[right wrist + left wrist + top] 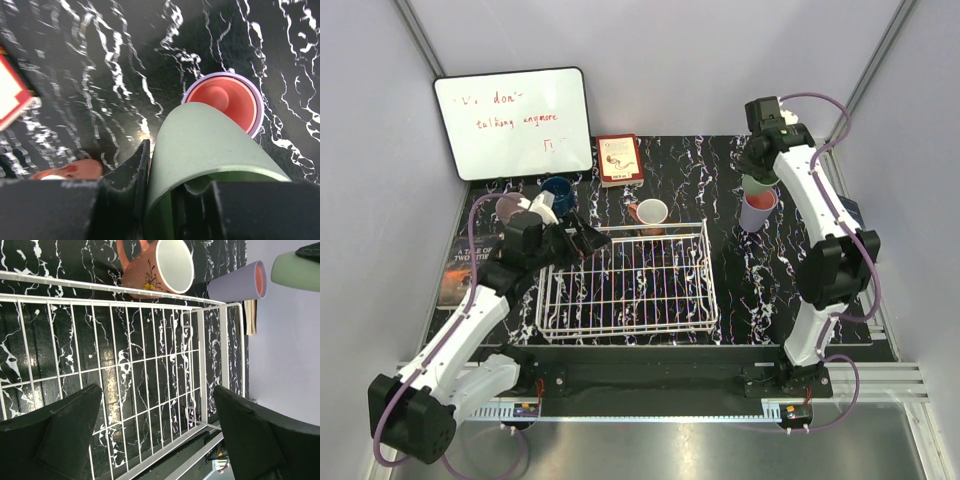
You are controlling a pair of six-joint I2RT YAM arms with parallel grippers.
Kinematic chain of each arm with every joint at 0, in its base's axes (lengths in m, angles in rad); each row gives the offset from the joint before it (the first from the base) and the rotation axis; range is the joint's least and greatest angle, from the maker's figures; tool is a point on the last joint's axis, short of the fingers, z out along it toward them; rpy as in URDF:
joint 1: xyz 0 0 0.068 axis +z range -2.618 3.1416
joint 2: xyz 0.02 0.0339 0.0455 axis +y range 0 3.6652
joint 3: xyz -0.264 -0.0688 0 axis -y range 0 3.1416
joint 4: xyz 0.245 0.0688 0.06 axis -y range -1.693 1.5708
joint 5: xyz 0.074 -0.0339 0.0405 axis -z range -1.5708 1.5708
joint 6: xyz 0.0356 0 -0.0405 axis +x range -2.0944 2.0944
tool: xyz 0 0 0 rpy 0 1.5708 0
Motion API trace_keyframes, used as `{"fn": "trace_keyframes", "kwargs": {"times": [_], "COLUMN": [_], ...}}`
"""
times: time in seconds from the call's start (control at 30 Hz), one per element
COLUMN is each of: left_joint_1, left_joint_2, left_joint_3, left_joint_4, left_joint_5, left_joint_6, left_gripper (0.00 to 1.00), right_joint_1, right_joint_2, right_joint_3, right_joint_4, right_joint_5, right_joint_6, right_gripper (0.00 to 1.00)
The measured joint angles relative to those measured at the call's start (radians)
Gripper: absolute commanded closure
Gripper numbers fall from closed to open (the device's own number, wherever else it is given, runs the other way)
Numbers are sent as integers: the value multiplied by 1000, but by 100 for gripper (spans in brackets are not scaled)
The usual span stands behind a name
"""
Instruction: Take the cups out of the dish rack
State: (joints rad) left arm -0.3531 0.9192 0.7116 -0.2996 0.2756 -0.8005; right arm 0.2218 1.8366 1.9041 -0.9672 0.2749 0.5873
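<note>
Zero cups show inside the dish rack (630, 285) at the centre of the overhead view; only bare wire floor there. Terracotta cup (650, 213) stands just past the rack's upper rail, outside it; cannot tell if it touches. Dark blue cup (558, 192) and mauve cup (508, 208) sit upper left, below the whiteboard (513, 122). Right of centre, the lavender cup (758, 210) stands on the table (670, 170). The green cup (756, 184) is just above it in the frame, carried by the right gripper (760, 172). Left gripper (582, 240) hangs over the rack's upper-left corner, jaws spread wide, holding nothing.

Left wrist view: fingers (60, 440) fill the lower corners, far apart, only rack wire between them. Terracotta cup is at top centre beyond the rail, lavender and green at upper right.

Right wrist view: green cup fills the lower middle, jaws drawn in against its wall, one finger (132, 172) flat on its left side. Past its base is the lavender cup with a pink cup (222, 97) nested inside.

Judgement: unloading looks nearly finished. What seems to remain is setting the green cup down, probably onto that stack, and letting go.
</note>
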Motion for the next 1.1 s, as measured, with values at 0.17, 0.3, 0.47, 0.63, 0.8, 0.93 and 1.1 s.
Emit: {"fn": "trace_keyframes", "kwargs": {"times": [0.17, 0.3, 0.47, 0.63, 0.8, 0.93, 1.1], "left_joint_1": [0, 0, 0, 0, 0, 0, 0], "left_joint_2": [20, 21, 25, 45, 54, 63, 72], "left_joint_3": [0, 0, 0, 0, 0, 0, 0], "left_joint_4": [-6, -14, -14, -16, -27, -30, -37], "left_joint_5": [0, -4, -12, -19, -23, -23, -23], "left_joint_6": [8, 18, 25, 29, 37, 39, 41], "left_gripper": [3, 3, 3, 3, 3, 3, 3], "right_joint_1": [0, -3, -15, -37, -61, -73, -75], "right_joint_2": [62, 76, 76, 76, 82, 111, 154], "right_joint_3": [0, 0, -1, -8, -42, -60, -69], "right_joint_4": [-18, -18, -10, 6, 21, 37, 56], "right_joint_5": [12, 23, 26, 28, 24, 7, -33], "right_joint_6": [-4, -6, -7, -8, -11, -13, -16], "right_gripper": [100, 100, 100, 100, 100, 95, 70]}}
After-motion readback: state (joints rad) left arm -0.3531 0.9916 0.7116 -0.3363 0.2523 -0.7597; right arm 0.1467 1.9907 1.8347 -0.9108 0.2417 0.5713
